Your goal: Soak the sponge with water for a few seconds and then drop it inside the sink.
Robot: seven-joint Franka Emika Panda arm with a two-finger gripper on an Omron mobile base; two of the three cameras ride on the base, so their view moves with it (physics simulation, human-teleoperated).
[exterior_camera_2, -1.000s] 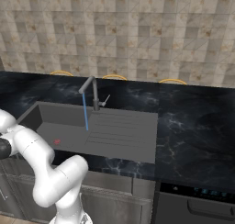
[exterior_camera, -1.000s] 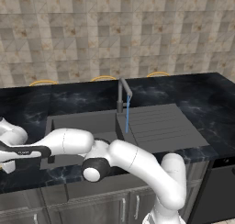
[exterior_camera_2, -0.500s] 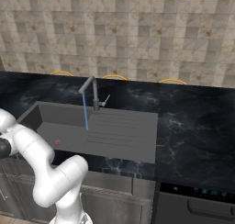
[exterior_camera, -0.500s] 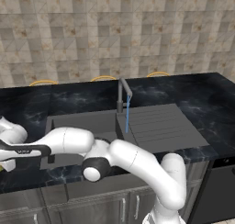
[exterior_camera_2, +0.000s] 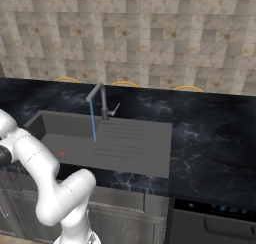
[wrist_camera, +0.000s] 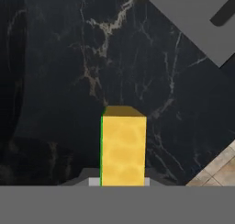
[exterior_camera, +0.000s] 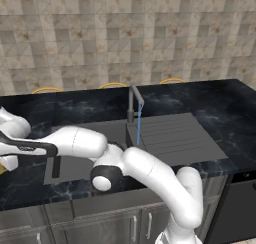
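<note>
Between the fingers sits the sponge (wrist_camera: pixel 123 149), gripped, long axis pointing away; water (exterior_camera: pixel 138 125) runs well off right.

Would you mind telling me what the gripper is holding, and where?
The sponge, at its near end by the gripper; the fingertips themselves are visible.

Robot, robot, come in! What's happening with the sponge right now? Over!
Gripper state: closed on the sponge. Sponge right at the hand, over black countertop, away from the sink. Water running from tap. Nothing seen in the way.
</note>
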